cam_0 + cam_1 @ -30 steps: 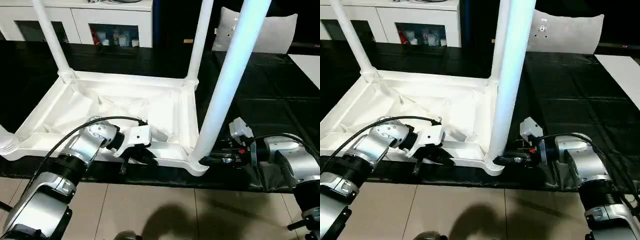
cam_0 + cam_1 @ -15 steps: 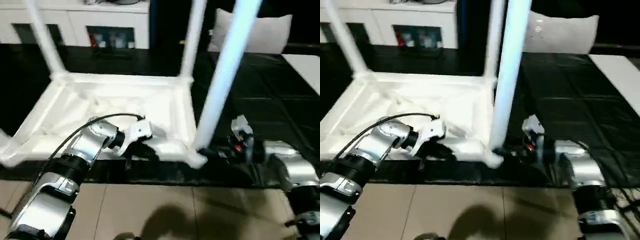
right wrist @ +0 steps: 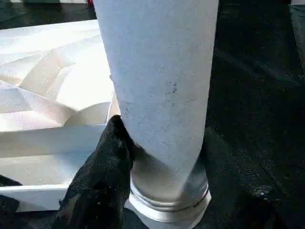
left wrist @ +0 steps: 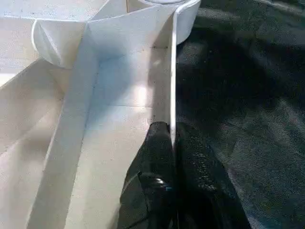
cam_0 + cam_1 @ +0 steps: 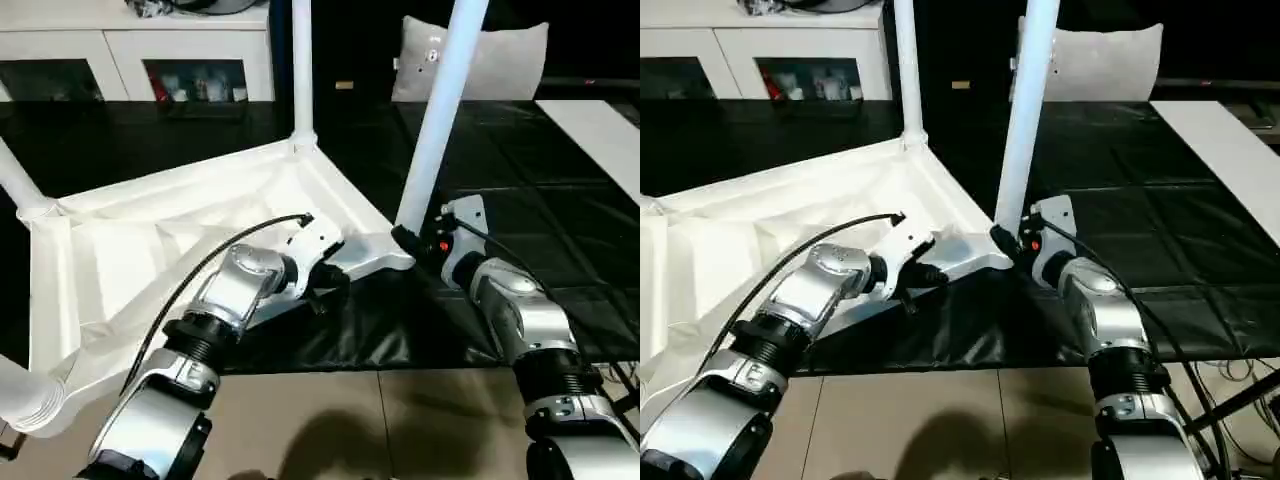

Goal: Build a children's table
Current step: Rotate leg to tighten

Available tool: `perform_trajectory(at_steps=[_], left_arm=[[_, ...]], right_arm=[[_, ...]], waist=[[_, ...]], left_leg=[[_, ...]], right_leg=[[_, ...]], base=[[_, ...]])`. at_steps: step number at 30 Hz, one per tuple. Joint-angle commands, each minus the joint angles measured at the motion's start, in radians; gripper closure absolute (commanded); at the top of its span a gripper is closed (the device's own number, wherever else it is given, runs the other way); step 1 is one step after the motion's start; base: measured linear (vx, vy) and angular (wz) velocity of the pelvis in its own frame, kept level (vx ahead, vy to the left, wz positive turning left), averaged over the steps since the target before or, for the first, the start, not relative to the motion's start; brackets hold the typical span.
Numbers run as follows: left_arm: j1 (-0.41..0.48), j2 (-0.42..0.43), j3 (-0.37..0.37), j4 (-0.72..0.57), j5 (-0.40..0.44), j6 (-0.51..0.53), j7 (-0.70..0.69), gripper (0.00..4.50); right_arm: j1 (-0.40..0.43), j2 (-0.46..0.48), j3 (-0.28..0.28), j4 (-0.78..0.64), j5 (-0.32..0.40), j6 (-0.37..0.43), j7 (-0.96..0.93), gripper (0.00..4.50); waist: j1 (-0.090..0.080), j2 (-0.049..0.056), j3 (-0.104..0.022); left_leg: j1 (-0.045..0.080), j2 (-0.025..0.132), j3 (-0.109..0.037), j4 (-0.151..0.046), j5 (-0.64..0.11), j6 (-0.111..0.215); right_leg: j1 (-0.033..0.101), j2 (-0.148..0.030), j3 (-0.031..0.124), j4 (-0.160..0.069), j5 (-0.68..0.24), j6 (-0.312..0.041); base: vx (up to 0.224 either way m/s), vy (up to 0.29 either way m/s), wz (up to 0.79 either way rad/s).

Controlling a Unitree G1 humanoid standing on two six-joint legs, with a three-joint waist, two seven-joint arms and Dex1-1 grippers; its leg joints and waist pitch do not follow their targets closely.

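The children's table lies upside down on a black mat, its ribbed white top (image 5: 150,240) turned at an angle to me. Four legs stand in their corner sockets: one at the far corner (image 5: 301,70), one at the left (image 5: 15,180), one at the near left, and one at the near right corner (image 5: 440,110). My right gripper (image 5: 410,240) is shut on the base of that near right leg (image 3: 157,71), one finger (image 3: 102,167) pressed against its side. My left gripper (image 5: 325,290) is shut on the top's thin rim (image 4: 172,86), close to the same corner.
White glass-door cabinets (image 5: 130,60) line the back wall. A white pillow (image 5: 500,55) leans behind the gripped leg. The black mat (image 5: 560,180) ends at a tiled floor (image 5: 350,420) just in front of me, and a white sheet (image 5: 600,120) lies at the far right.
The table top has swung round on the mat, and its gripped corner has moved away from me. Both grippers have kept their holds and moved with it.
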Motion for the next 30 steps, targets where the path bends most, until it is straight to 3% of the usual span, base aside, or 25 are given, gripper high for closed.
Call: perform_trajectory(at_steps=[1, 3, 6, 9, 13, 17, 20, 24, 27, 30], left_arm=[[0.002, -0.021, -0.027, -0.039, -0.014, -0.041, -0.013, 4.50], [0.006, -0.010, -0.027, -0.042, -0.012, -0.045, -0.016, 4.50], [0.012, 0.027, -0.026, -0.041, -0.009, -0.066, -0.038, 4.50], [0.012, 0.055, -0.031, -0.033, -0.003, -0.086, -0.065, 4.50], [0.019, 0.096, -0.045, -0.023, -0.005, -0.128, -0.133, 4.50], [0.030, 0.150, -0.082, -0.030, -0.009, -0.187, -0.246, 4.50], [0.034, 0.208, -0.118, -0.029, -0.007, -0.269, -0.365, 4.50], [0.027, 0.242, -0.135, -0.019, 0.003, -0.307, -0.416, 4.50], [0.022, 0.272, -0.153, -0.003, 0.012, -0.342, -0.463, 4.50], [0.024, 0.300, -0.168, -0.007, 0.000, -0.383, -0.537, 4.50]], right_arm=[[0.014, 0.030, 0.024, -0.060, 0.058, 0.040, 0.053, 2.23], [0.023, 0.017, 0.022, -0.086, 0.059, 0.049, 0.063, 1.82], [0.050, -0.057, 0.036, -0.138, 0.044, 0.056, 0.129, 1.68], [0.061, -0.105, 0.035, -0.164, 0.068, 0.069, 0.209, 1.32], [0.091, -0.194, 0.081, -0.207, 0.073, 0.085, 0.352, 0.94], [0.111, -0.265, 0.117, -0.258, 0.088, 0.088, 0.481, 0.59], [0.112, -0.316, 0.140, -0.280, 0.099, 0.079, 0.584, 0.53], [0.100, -0.350, 0.158, -0.272, 0.087, 0.070, 0.624, 0.53], [0.093, -0.375, 0.179, -0.263, 0.077, 0.051, 0.665, 0.53], [0.093, -0.386, 0.189, -0.256, 0.086, 0.037, 0.730, 0.53]], waist=[[0.006, -0.009, -0.063], [0.005, -0.012, -0.064], [0.007, -0.012, -0.066], [0.007, -0.014, -0.061], [0.010, -0.015, -0.059], [0.017, -0.013, -0.061], [0.027, -0.012, -0.061], [0.036, -0.010, -0.061], [0.051, -0.011, -0.064], [0.056, -0.015, -0.066]], left_leg=[[0.004, 0.107, -0.056, -0.069, -0.084, 0.102], [0.001, 0.109, -0.057, -0.069, -0.074, 0.105], [-0.001, 0.105, -0.055, -0.066, -0.066, 0.115], [-0.004, 0.102, -0.053, -0.066, -0.080, 0.120], [-0.001, 0.100, -0.053, -0.065, -0.093, 0.122], [-0.001, 0.107, -0.055, -0.066, -0.094, 0.125], [-0.001, 0.107, -0.053, -0.066, -0.097, 0.122], [0.005, 0.112, -0.053, -0.067, -0.102, 0.109], [0.007, 0.115, -0.052, -0.067, -0.097, 0.098], [0.004, 0.113, -0.052, -0.067, -0.093, 0.098]], right_leg=[[0.052, -0.140, 0.092, -0.085, -0.290, -0.098], [0.055, -0.141, 0.093, -0.079, -0.257, -0.106], [0.056, -0.142, 0.092, -0.074, -0.222, -0.120], [0.058, -0.140, 0.090, -0.080, -0.256, -0.108], [0.054, -0.137, 0.087, -0.091, -0.320, -0.079], [0.052, -0.137, 0.088, -0.084, -0.300, -0.075], [0.051, -0.139, 0.089, -0.085, -0.306, -0.078], [0.046, -0.140, 0.091, -0.083, -0.303, -0.086], [0.046, -0.142, 0.092, -0.080, -0.299, -0.091], [0.049, -0.145, 0.093, -0.076, -0.289, -0.091]], base=[[0.000, 0.000, 0.00], [0.000, 0.000, 0.00], [0.000, 0.000, 0.00], [0.000, 0.000, 0.00], [0.000, 0.000, 0.00], [0.000, 0.000, 0.00], [0.000, 0.000, 0.00], [0.000, 0.000, 0.00], [0.000, 0.000, 0.00], [0.000, 0.000, 0.00]])
